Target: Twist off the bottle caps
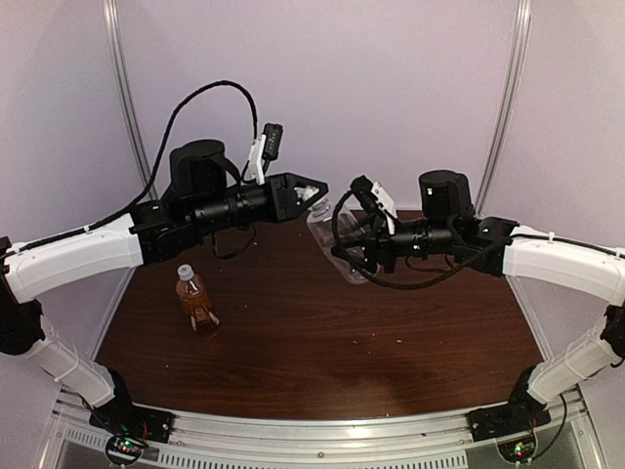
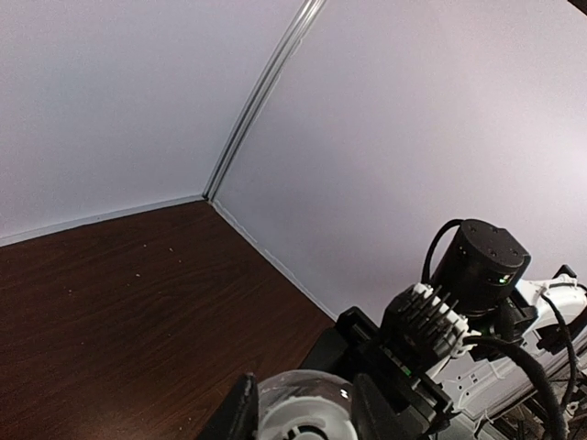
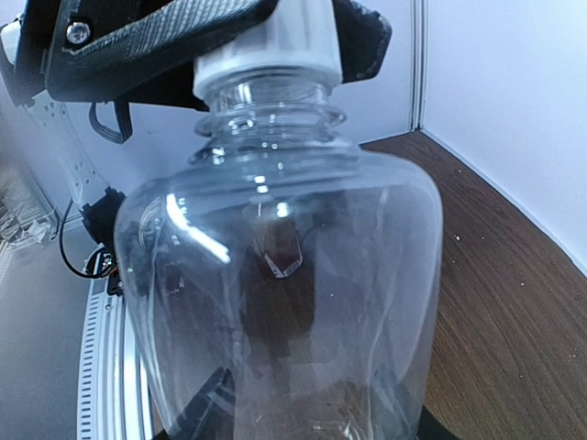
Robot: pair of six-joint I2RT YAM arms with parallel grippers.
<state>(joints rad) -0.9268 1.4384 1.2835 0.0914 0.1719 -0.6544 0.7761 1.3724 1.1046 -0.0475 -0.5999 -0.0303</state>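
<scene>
The clear bottle (image 1: 330, 237) hangs tilted above the back of the table, between both arms. My right gripper (image 1: 346, 256) is shut on its body (image 3: 284, 302), and the jaws show dimly through the plastic at the bottom of the right wrist view (image 3: 312, 427). My left gripper (image 1: 316, 193) is opening around its white bottle cap (image 3: 266, 53). In the left wrist view the cap (image 2: 301, 420) sits between the two dark fingers (image 2: 237, 412). The amber bottle (image 1: 196, 303) with a red label stands upright on the table at the left, white cap (image 1: 185, 272) on, apart from both grippers.
The dark wood table (image 1: 371, 342) is enclosed by pale walls on three sides. A metal rail (image 1: 322, 445) with both arm bases runs along the near edge. Cables loop around both wrists.
</scene>
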